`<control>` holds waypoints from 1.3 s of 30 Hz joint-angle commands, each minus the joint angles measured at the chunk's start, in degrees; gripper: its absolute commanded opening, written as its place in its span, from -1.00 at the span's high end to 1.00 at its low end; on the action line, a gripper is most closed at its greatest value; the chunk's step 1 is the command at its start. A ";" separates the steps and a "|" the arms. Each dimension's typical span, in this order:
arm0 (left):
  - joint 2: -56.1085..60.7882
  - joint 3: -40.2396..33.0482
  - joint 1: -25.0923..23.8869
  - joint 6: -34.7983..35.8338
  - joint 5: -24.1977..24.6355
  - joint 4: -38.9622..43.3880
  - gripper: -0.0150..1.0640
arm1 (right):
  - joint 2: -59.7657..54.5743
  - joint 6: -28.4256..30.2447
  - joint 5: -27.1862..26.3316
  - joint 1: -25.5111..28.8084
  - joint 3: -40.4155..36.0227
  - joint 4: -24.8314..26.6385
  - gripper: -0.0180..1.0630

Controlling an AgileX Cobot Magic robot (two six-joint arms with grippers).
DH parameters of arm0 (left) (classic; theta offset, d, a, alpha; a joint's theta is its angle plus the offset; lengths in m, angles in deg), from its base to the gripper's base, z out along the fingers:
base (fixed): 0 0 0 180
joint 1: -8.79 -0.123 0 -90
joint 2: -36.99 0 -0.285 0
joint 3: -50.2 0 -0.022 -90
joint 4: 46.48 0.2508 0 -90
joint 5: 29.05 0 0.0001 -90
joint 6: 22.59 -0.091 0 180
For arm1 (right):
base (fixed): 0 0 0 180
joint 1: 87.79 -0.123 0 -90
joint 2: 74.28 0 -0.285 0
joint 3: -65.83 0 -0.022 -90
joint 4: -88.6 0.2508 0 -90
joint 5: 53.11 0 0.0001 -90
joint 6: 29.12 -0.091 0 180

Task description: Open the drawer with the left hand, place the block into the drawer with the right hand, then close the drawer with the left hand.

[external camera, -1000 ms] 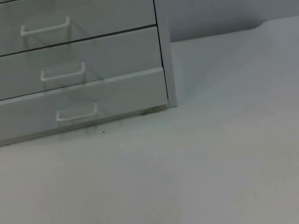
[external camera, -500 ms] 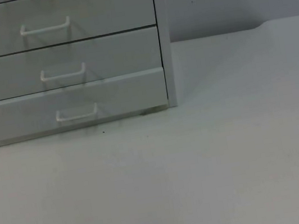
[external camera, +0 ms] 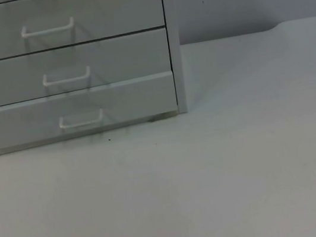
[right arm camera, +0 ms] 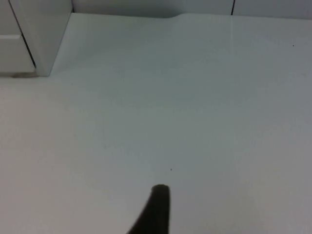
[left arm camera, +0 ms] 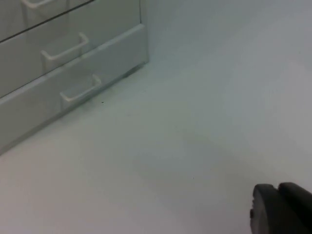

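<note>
While shut, drawers (external camera: pixel 72 111), white table (external camera: pixel 242 159)

A white drawer cabinet (left arm camera: pixel 73 63) stands on the white counter (left arm camera: pixel 185 136), its drawers all shut, each with a white bar handle (left arm camera: pixel 80 90). Two black fingertips (left arm camera: pixel 280 209) of the left claw hang above bare counter, well apart from the cabinet.

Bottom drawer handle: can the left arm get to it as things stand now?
Probably yes. The handle faces bare table with nothing between it and the left tool, which hangs well back from the cabinet.
</note>
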 commanded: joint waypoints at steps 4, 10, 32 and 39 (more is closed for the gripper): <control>0.23 -0.20 0.20 -0.14 0.02 -0.84 -0.14 | 0.18 0.03 -0.15 0.05 -0.21 -0.43 -0.98; 0.23 -0.20 0.20 0.00 0.02 -0.94 -0.96 | 0.18 0.03 -0.15 0.05 -0.21 -0.43 -0.98; 0.23 -0.20 0.20 -0.98 0.02 -0.35 -0.96 | 0.18 0.03 -0.15 0.05 -0.21 -0.43 -0.98; 0.23 -0.20 -0.72 -1.45 0.02 -0.35 -0.96 | 0.18 0.03 -0.15 0.05 -0.21 -0.14 -0.98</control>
